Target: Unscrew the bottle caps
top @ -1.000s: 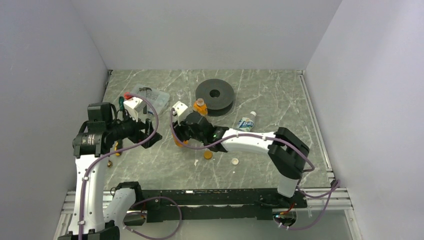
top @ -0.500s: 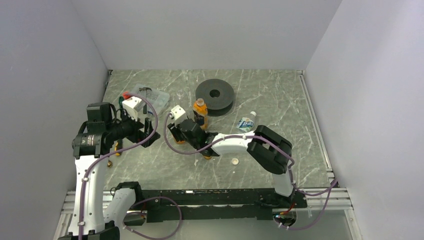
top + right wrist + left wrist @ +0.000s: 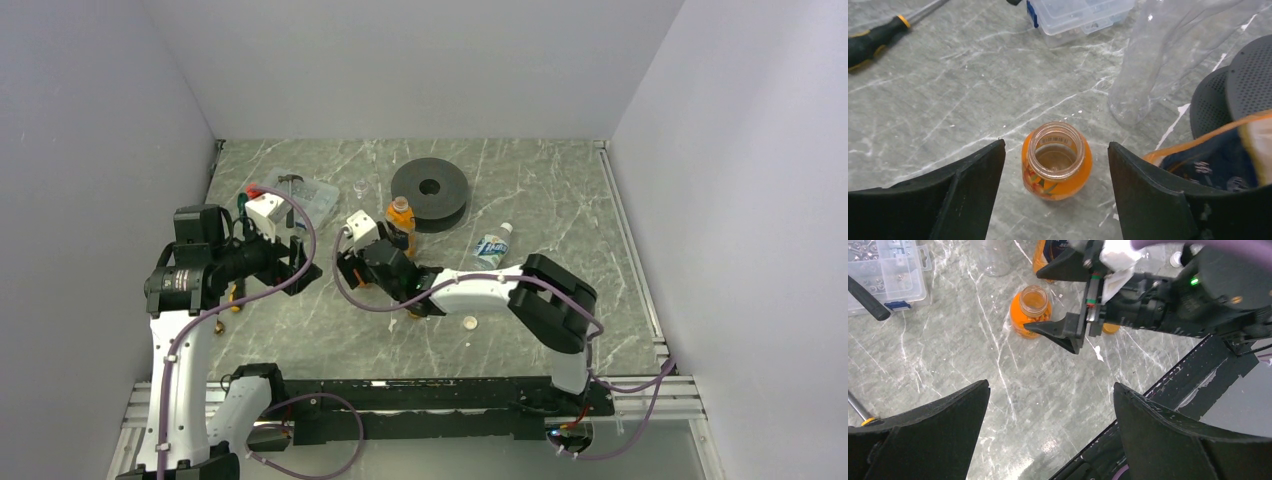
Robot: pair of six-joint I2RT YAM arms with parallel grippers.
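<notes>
A short stubby orange bottle [image 3: 1057,162] stands upright with its mouth uncovered; it also shows in the left wrist view [image 3: 1032,310]. My right gripper [image 3: 1056,145] is open just above it, one jaw on each side, not touching; from above [image 3: 350,265] it hides most of the bottle. A tall orange bottle with a dark blue label [image 3: 400,222] stands just behind. A clear bottle [image 3: 1168,55] stands farther back. A white cap [image 3: 469,322] lies loose on the table. My left gripper [image 3: 1050,385] is open and empty, left of the right one [image 3: 300,262].
A black disc with a hole [image 3: 430,190] lies at the back. A small labelled bottle with a white cap [image 3: 492,243] stands upright at the right. A clear parts box [image 3: 305,192] and a screwdriver [image 3: 878,35] lie at the left.
My right arm has shifted slightly, opening its gripper wider over the stubby orange bottle and covering the orange cap on the table. The left arm has not moved.
</notes>
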